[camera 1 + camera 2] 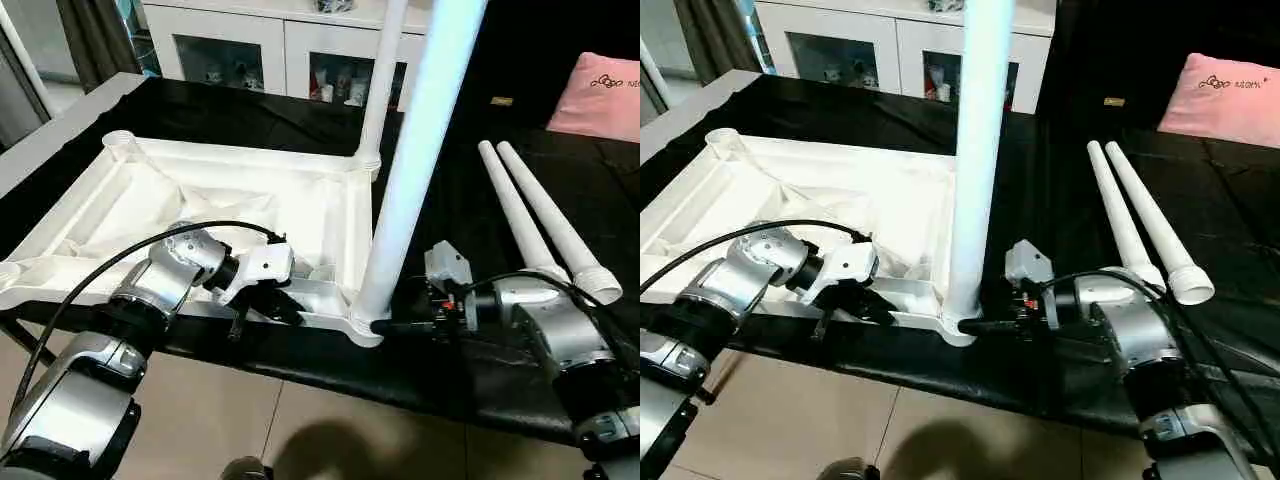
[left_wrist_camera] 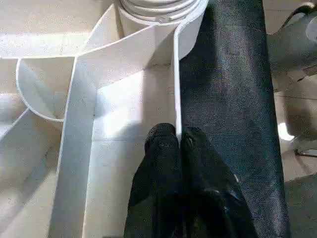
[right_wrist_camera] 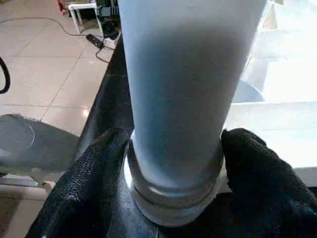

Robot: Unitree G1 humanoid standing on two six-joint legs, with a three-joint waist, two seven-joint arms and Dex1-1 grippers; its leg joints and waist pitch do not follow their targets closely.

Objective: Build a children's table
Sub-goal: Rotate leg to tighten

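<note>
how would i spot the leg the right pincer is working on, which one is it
Start at the white tabletop lying upside down on the black cloth. Two legs stand upright in its corner sockets on the robot's right side; it is the nearer leg, at the front corner, with the right pincer closed round its base. The other upright leg stands at the far corner, and two loose legs lie flat.

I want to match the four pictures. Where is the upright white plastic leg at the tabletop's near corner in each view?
Left eye: upright white plastic leg, right of centre.
Right eye: centre.
Left wrist: its threaded base, top edge.
Right wrist: centre, between the black fingers.
Shared landmark: round corner socket.
</note>
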